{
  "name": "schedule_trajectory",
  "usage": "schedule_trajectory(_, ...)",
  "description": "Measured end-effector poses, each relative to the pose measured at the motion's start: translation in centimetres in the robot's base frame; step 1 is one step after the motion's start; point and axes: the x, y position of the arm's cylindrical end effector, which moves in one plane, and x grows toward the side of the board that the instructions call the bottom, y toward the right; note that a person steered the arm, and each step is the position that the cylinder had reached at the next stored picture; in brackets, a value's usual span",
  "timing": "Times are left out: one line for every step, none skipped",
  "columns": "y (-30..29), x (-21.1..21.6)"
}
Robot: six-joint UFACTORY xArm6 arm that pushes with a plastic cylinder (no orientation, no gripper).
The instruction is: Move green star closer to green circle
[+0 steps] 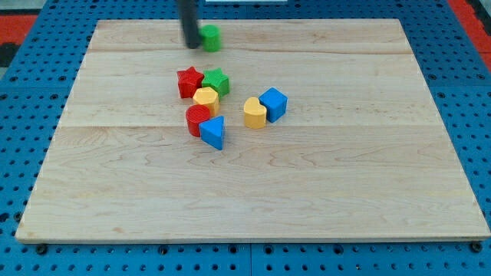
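Observation:
The green star (217, 80) lies in a cluster near the board's middle, touching the red star (189, 82) on its left and the yellow hexagon (205, 98) below it. The green circle (210, 37) sits near the view's top, well above the green star. My tip (190, 44) rests on the board just left of the green circle, touching or nearly touching it, and far above the green star.
A red cylinder (197, 119) and a blue triangle (214, 132) lie below the yellow hexagon. A yellow heart (255, 113) and a blue cube (274, 103) sit to the cluster's right. The wooden board (345, 192) lies on a blue pegboard.

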Motion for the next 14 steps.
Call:
schedule_trajectory(2.2, -0.1)
schedule_trajectory(2.2, -0.4)
schedule_trajectory(2.4, 6.2)
schedule_trajectory(3.7, 12.4)
schedule_trajectory(0.6, 13.3)
schedule_trajectory(0.3, 13.6)
schedule_trajectory(0.3, 12.4)
schedule_trajectory(0.3, 10.4)
schedule_trajectory(0.1, 12.9)
schedule_trajectory(-3.2, 10.4)
schedule_trajectory(0.0, 6.4)
schedule_trajectory(0.5, 4.1)
schedule_trajectory(0.6, 1.7)
schedule_trajectory(0.6, 0.3)
